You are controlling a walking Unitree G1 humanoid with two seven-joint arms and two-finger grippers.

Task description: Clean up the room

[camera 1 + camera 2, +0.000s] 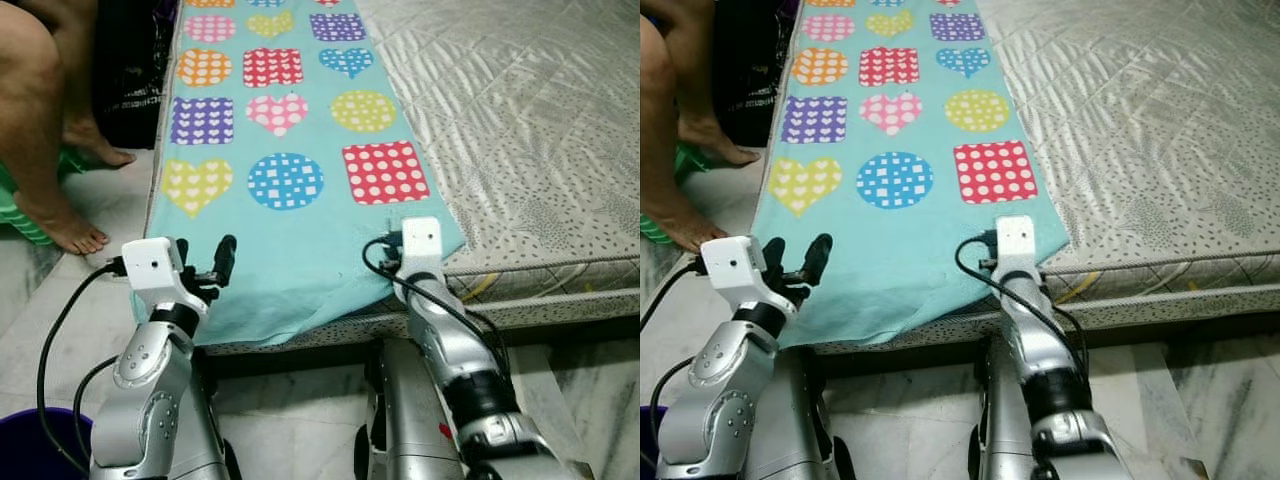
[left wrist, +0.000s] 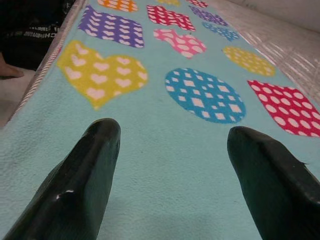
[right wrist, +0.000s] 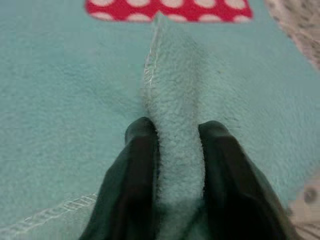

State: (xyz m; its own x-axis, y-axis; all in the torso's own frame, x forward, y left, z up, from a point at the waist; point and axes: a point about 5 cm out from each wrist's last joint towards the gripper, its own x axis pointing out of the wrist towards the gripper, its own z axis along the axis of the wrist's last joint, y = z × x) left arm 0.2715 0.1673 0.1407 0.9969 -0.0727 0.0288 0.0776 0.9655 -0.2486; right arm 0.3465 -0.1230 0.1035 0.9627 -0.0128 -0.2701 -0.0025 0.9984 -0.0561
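A turquoise blanket with coloured hearts, circles and squares lies along the left part of a bed, its near end hanging over the edge. My left gripper hovers open over the blanket's near left corner, its two black fingers spread wide above the fleece. My right gripper is shut on a pinched fold of the blanket at the near right corner, just below the red dotted square. The right wrist housing hides those fingers in the eye views.
The bare quilted mattress spreads to the right. A person's legs and bare feet are at the far left beside a green object. A dark bag stands by the bed. A purple bucket rim is at lower left on the marble floor.
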